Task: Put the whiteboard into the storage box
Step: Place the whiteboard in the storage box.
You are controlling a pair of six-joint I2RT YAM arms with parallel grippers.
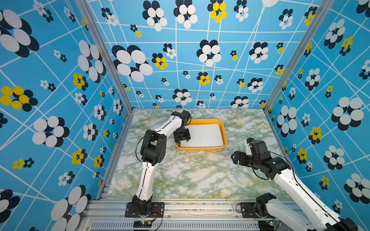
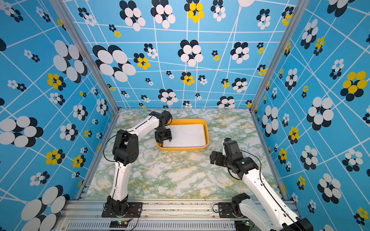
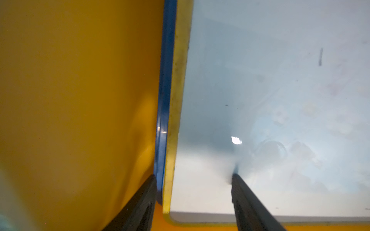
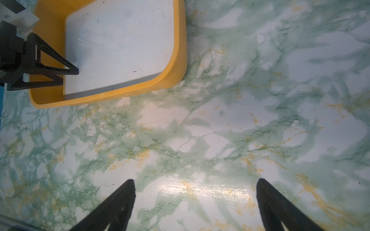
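Since the whiteboard (image 1: 204,136) lies flat inside the storage box (image 1: 224,131) in both top views, at the far middle of the surface (image 1: 190,176), the placing looks done. The step in hand is, I judge, the release. The left end effector (image 1: 181,138) points down over the board's left edge. The right end effector (image 1: 236,158) hangs well apart at the near right, holding nothing.

In the left wrist view the fingers (image 3: 240,192) stand moderately apart and grip nothing. One sits in the gap by the box wall (image 3: 80,100), beside a blue strip (image 3: 164,80) I cannot identify. The other tip rests on or just above the white face.

In the right wrist view the right jaws are spread wide over bare surface.

The next move calls for lifting the left arm straight up, so that neither finger drags the board's yellow frame (image 3: 177,100) or the wall.
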